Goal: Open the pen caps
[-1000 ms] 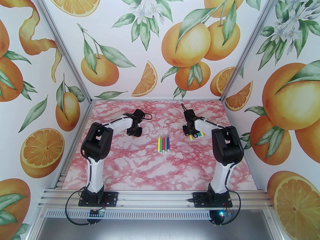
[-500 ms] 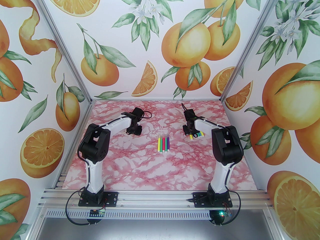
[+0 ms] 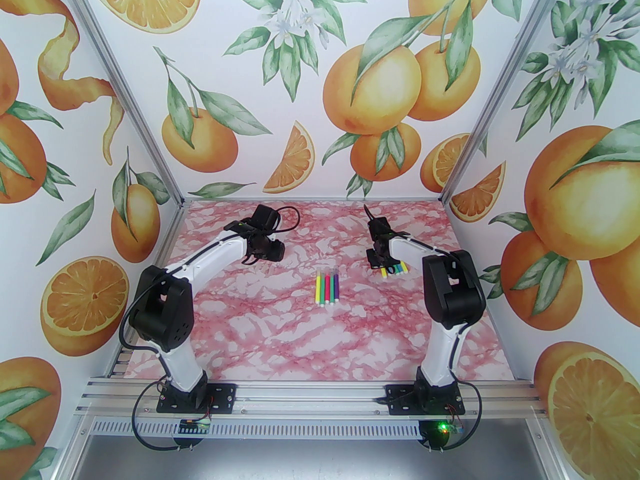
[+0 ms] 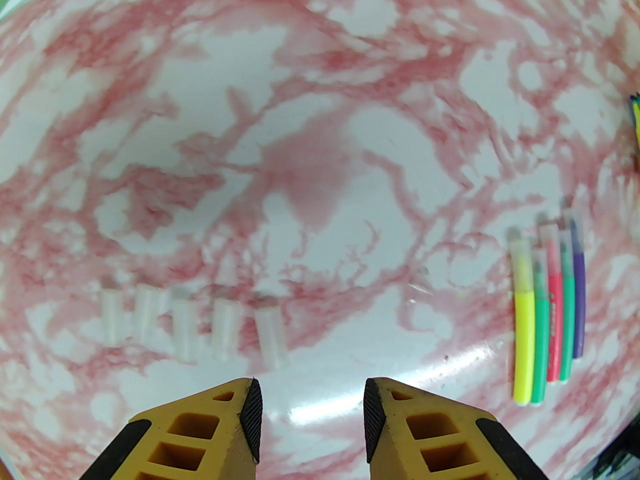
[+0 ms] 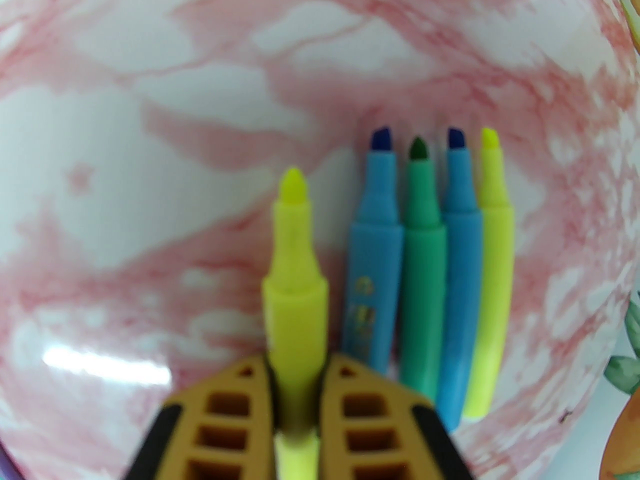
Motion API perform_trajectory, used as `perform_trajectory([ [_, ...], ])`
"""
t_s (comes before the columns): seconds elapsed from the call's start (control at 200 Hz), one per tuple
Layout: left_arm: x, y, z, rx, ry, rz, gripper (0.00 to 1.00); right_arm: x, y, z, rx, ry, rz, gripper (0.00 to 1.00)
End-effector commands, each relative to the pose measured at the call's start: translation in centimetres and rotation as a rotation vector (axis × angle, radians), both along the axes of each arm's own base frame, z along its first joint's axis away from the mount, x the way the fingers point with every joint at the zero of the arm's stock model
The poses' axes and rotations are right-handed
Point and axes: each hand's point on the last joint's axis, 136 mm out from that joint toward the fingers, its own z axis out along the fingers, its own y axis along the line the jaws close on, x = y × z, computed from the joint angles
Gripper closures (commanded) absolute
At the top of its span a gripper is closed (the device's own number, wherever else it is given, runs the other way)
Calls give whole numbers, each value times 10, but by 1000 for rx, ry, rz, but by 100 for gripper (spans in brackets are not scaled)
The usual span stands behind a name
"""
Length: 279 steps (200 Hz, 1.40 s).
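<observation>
Bright, even light from above fills our overhead view, leaving only faint, soft shadows on the marbled worktop (image 3: 310, 338). In our left wrist view the worktop bows like a bowl toward the edges. A white streak of glare lies between the tips of the left hand (image 4: 311, 398), and the pen caps (image 4: 190, 328) look pale and blurred. Our right wrist view is softest: the right hand (image 5: 298, 368) and its yellow pen (image 5: 295, 248) lie out of focus, with glare at lower left.

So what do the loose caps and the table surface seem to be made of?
Loose caps: likely thin translucent plastic, marbling shows through. Table surface: apparently glossy printed pink-marble laminate or vinyl, judging by its sharp glare.
</observation>
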Motion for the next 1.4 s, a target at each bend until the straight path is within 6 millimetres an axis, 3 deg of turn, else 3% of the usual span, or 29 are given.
perform_trajectory([
  [0.0,-3,-11,19,-94,-45,-30,59,0,-9,1,-38,13,-13,84],
  [0.17,-5,-10,25,-142,-71,-26,57,-1,-8,11,-38,-3,-18,72],
  [0.5,-9,-15,35,-256,-110,-26,52,-9,16,29,-69,-23,34,64],
  [0.691,-12,-11,41,-269,-135,-22,52,-19,42,41,0,-51,65,61],
  [1.021,-23,0,43,-297,-162,-12,48,-51,111,54,296,-80,185,61],
  [1.391,-32,10,49,-329,-198,16,40,-78,148,51,498,-63,210,60],
])
